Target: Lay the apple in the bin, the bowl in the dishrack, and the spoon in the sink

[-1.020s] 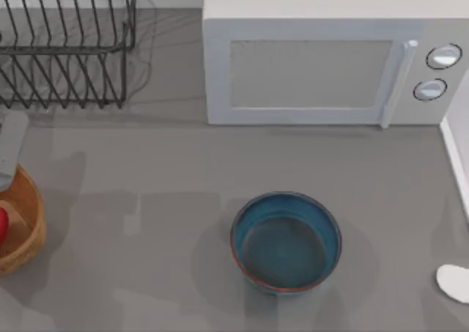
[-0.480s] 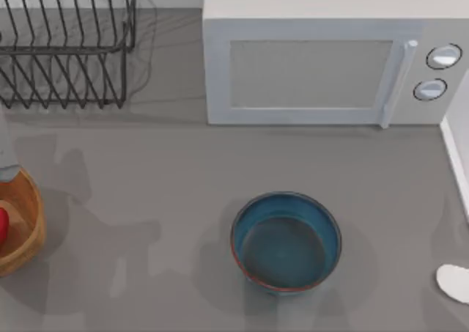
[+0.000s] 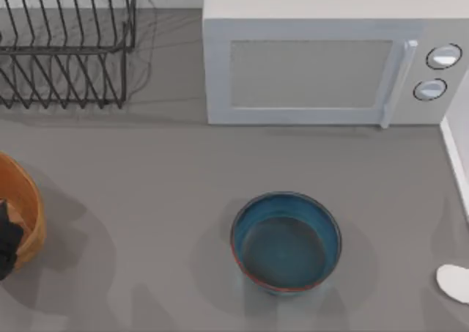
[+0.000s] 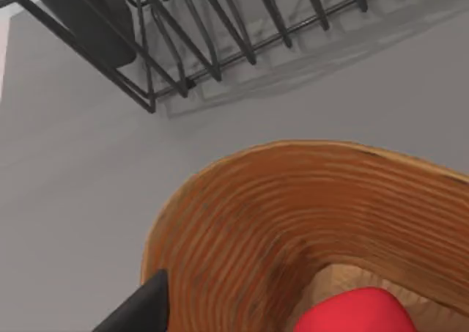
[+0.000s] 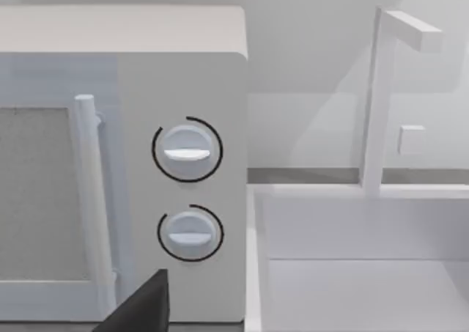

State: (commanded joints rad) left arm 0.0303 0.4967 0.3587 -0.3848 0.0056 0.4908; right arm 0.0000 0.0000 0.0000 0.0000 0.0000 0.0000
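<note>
The left gripper (image 3: 6, 240) sits at the table's far left edge, a dark shape over the bin (image 3: 29, 207); whether its fingers are spread or closed cannot be told, as just one dark fingertip (image 4: 139, 310) shows in the left wrist view. Directly under it, inside the bin (image 4: 242, 222), lies the apple (image 4: 352, 314), resting on the pale floor against the ribbed wooden wall. Just beyond the bin stands the dishrack (image 4: 220, 31), its wire base apart from the bin's rim; from above, the dishrack (image 3: 66, 46) fills the far left corner.

Well to the right of that gripper, the bowl (image 3: 286, 242) stands upright on the grey table (image 3: 161, 171), alone. Behind it is the microwave (image 3: 322, 61).

At the right edge, near the front, lies the spoon (image 3: 454, 282), its white oval end on the table. The sink (image 5: 359, 273) lies just right of the microwave (image 5: 183, 171), with the tap (image 5: 381, 90) upright behind it. One dark fingertip (image 5: 143, 306) of the right gripper shows in the right wrist view; its opening cannot be told.
</note>
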